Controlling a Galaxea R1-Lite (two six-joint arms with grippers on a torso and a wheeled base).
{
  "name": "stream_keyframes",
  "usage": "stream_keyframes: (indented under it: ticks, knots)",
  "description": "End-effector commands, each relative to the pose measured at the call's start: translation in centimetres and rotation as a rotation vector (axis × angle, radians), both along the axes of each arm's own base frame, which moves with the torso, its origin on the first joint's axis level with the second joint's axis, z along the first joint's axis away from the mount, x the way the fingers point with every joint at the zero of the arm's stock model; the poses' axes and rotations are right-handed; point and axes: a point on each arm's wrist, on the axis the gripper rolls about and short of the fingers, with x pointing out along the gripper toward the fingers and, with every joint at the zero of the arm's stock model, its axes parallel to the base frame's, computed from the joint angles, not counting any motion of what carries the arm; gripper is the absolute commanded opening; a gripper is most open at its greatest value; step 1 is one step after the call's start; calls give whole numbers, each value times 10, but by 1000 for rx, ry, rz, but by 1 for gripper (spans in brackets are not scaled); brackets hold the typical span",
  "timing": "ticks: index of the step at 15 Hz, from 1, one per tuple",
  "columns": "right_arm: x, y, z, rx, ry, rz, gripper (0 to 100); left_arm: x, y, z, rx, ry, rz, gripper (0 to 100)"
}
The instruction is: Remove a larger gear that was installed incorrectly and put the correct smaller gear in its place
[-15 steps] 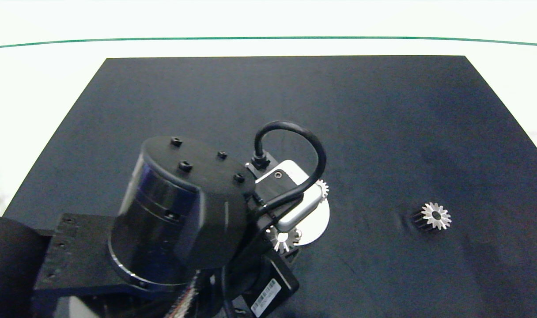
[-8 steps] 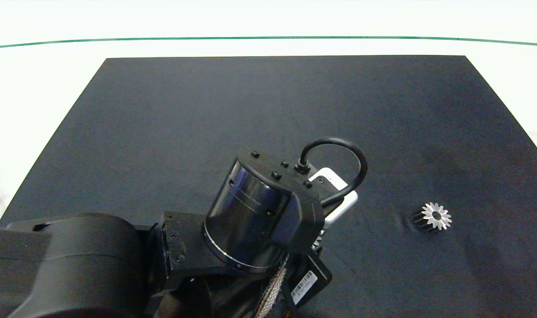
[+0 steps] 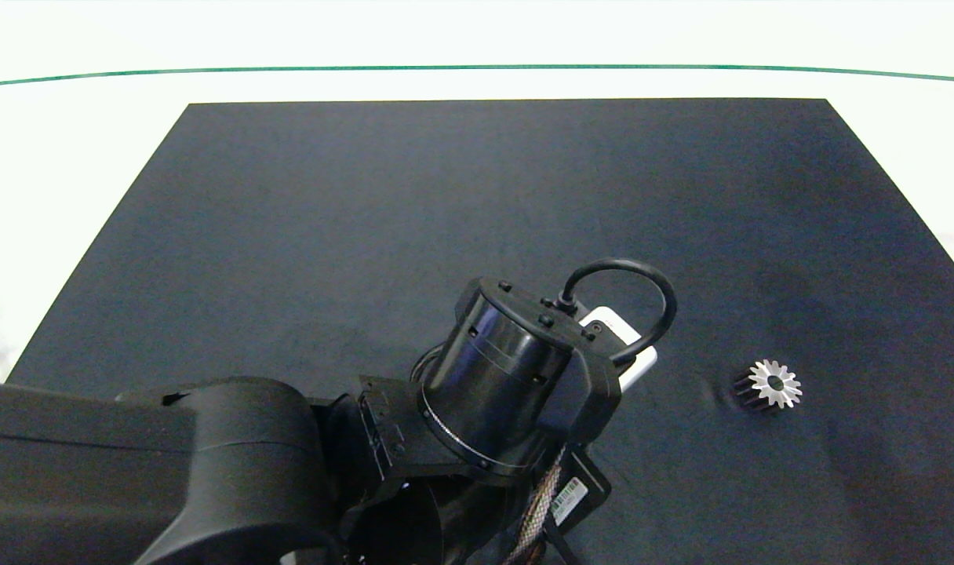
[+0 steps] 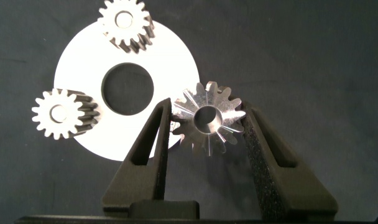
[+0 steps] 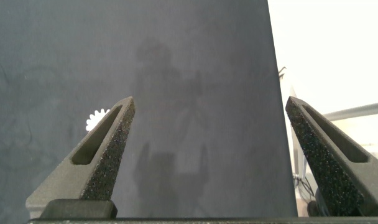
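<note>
Over the white disc (image 4: 176, 56), at its edge, the left end effector (image 4: 204, 124) holds the smaller gear (image 4: 209, 118) between its fingers. Two pin-centred gears (image 4: 125, 23) sit on the disc. Well apart, the larger gear (image 3: 771, 384) lies on the black mat (image 3: 446, 196). The right end effector (image 5: 207, 155) is spread wide.

Setting: robotics lab or test bench. Evidence — white table (image 3: 69, 196) with a thin green edge line, covered by a plain black mat (image 3: 446, 196); a white disc fixture (image 4: 83, 62) carrying small metal gears (image 4: 124, 25); a dark robot arm (image 3: 210, 463) with cabled wrist camera — no household or shop furnishings.
</note>
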Motion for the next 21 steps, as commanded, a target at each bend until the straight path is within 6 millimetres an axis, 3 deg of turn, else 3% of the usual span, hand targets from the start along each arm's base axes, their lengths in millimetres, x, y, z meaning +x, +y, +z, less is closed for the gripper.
stream_keyframes:
  ticks: [1, 21]
  knots:
    - [2, 0, -6, 2, 26, 0, 100, 2, 0, -3, 10, 3, 7, 13]
    - [-4, 0, -5, 15, 1, -1, 100, 19, 9, -20, 50, 21, 62, 13]
